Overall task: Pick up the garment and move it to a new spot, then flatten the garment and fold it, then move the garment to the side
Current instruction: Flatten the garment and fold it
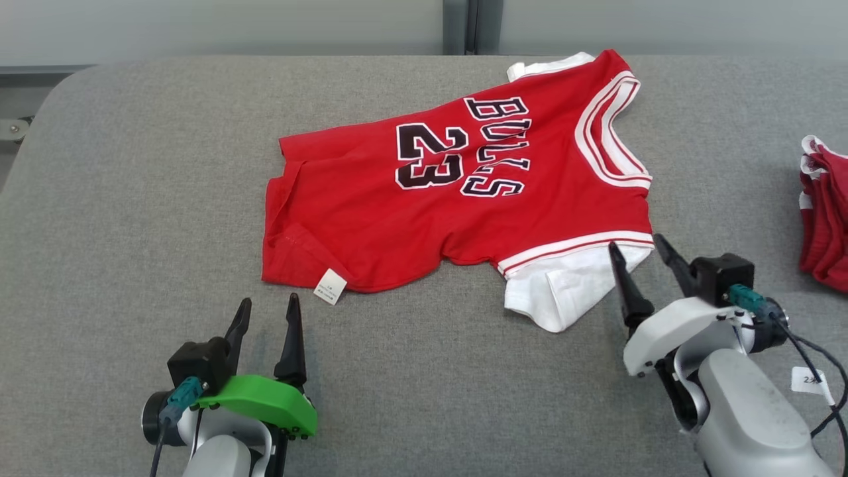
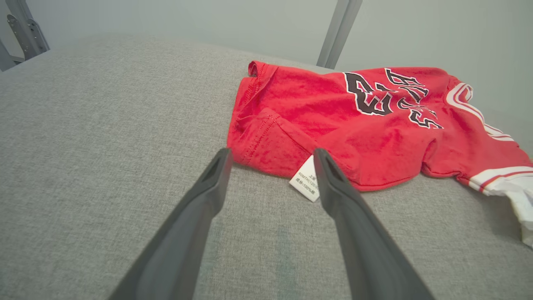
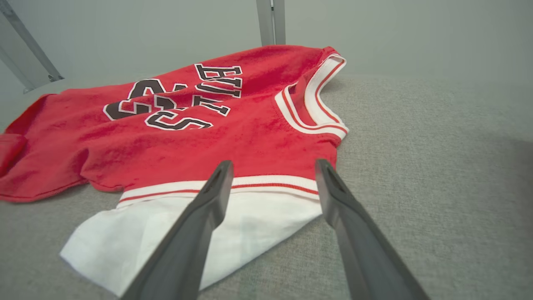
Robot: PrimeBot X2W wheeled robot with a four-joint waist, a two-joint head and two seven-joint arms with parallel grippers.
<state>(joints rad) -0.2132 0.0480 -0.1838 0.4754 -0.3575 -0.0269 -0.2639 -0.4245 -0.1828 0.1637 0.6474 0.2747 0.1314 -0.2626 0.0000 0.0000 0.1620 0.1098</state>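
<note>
While the jersey point(image 1: 371, 199) lies spread, left claw point(image 1: 269, 299) apart beside it, right claw point(image 1: 636, 242) apart at its sleeve point(image 1: 563, 295)

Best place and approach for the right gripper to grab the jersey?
The white sleeve of the jersey, just ahead of the right gripper. It lies flat, jutting toward the robot past the striped trim, so its free edge is exposed. Probably come low from the robot's side, jaws open.
</note>
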